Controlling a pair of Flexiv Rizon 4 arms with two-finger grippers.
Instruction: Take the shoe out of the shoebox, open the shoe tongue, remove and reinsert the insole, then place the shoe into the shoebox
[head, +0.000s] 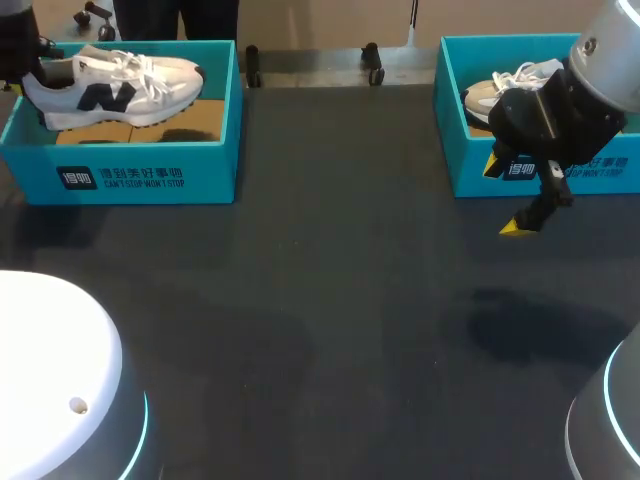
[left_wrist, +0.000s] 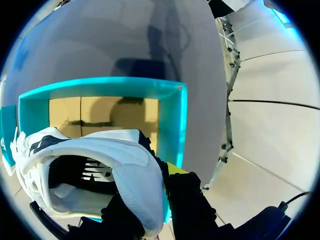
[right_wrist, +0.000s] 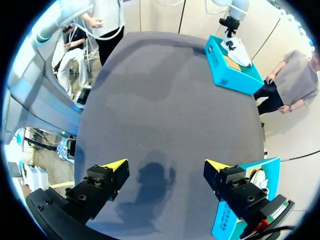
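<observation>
One shoe (head: 115, 88) hovers toe-right in my far-left shoebox (head: 140, 165), heel pinched by my left gripper (left_wrist: 150, 197) (the nearer arm); my right gripper (right_wrist: 166, 165) hangs spread, well apart.

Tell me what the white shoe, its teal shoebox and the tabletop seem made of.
The white shoe: likely textile with smooth synthetic overlays, matte; laces and layered panels show. The teal shoebox: probably printed cardboard; bare brown board shows inside. The tabletop: dark grey, matte, perhaps a fabric or rubber mat; it gives soft shadows, no glare.
</observation>
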